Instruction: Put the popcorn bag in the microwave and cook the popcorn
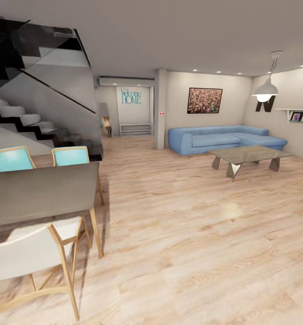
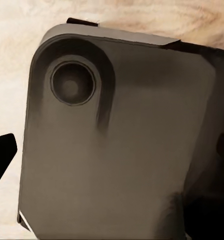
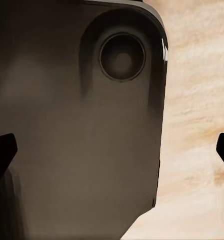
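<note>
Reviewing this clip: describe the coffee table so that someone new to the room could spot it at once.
Find the blue sofa along the far wall, under the framed picture. The coffee table stands on the wood floor just in front of it. Unlike the dark dining table with chairs, it is low, with a grey top and angular legs.

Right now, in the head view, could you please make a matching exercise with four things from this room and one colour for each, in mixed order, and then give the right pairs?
Things:
1. sofa
2. dining table
3. nearest chair
4. pendant lamp

Colours:
A. white shade, lit
B. dark grey-brown top
C. blue
D. white seat on a pale wooden frame

Pairs: 1-C, 2-B, 3-D, 4-A
</note>
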Controlling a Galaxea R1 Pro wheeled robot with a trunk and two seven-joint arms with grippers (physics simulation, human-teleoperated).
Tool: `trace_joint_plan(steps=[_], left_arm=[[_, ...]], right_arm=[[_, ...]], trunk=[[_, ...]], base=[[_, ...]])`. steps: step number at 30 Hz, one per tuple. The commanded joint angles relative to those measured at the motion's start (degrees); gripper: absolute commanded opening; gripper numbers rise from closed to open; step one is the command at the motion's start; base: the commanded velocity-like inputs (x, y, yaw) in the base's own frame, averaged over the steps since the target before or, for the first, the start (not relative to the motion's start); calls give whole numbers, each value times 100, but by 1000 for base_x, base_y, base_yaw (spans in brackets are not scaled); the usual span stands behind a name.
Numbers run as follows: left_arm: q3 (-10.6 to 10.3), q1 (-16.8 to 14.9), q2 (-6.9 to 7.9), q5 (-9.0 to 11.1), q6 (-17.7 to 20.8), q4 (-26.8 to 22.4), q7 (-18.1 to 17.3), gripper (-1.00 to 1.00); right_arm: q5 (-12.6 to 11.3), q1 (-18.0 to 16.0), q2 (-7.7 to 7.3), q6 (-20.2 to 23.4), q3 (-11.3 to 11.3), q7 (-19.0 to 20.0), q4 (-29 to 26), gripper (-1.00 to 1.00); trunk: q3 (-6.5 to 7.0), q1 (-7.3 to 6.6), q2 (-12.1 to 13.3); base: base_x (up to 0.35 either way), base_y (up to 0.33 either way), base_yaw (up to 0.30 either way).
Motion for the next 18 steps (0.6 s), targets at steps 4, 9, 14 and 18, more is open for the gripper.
trace_joint_plan(steps=[4,9,14,18], left_arm=[[16,-2,-3,285,-13,3,0,100],[18,-2,-3,312,-13,4,25,100],[16,-2,-3,309,-13,5,39,100],[11,-2,-3,309,-20,5,43,100]], right_arm=[[-5,-2,1,-18,1,-7,3,100],[-6,-2,1,-18,1,-7,3,100],[-6,-2,1,-18,1,-7,3,100],[-6,-2,1,-18,1,-7,3,100]], trunk=[[-5,0,-3],[-5,0,-3],[-5,0,-3],[-5,0,-3]], base=[[0,0,300],[0,0,299],[0,0,299],[0,0,299]])
